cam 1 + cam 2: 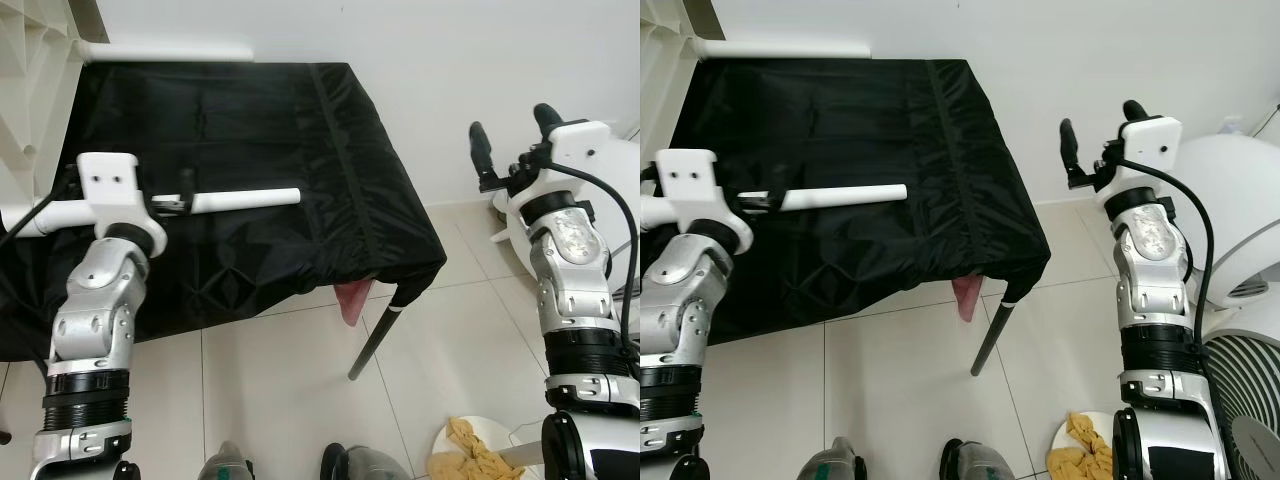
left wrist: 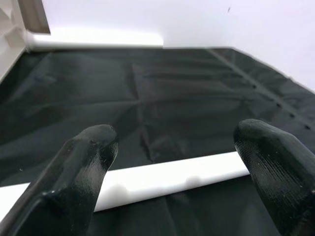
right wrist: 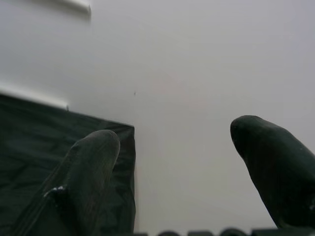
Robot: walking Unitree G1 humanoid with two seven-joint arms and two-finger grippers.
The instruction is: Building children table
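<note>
Left gripper [image 2: 172, 162], jaws wide, hovers over white leg [image 1: 245, 198] mid-worktop [image 1: 300, 120]; lower squarely before closing. Right gripper [image 1: 512, 135] moving, jaws wide.

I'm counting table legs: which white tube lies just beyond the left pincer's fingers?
The white tube in the middle of the black cloth, just past the left pincer. The other tube lies along the wall.

We see open black cloth [image 1: 250, 110] beyond the white tube [image 1: 245, 198], walled off behind.
</note>
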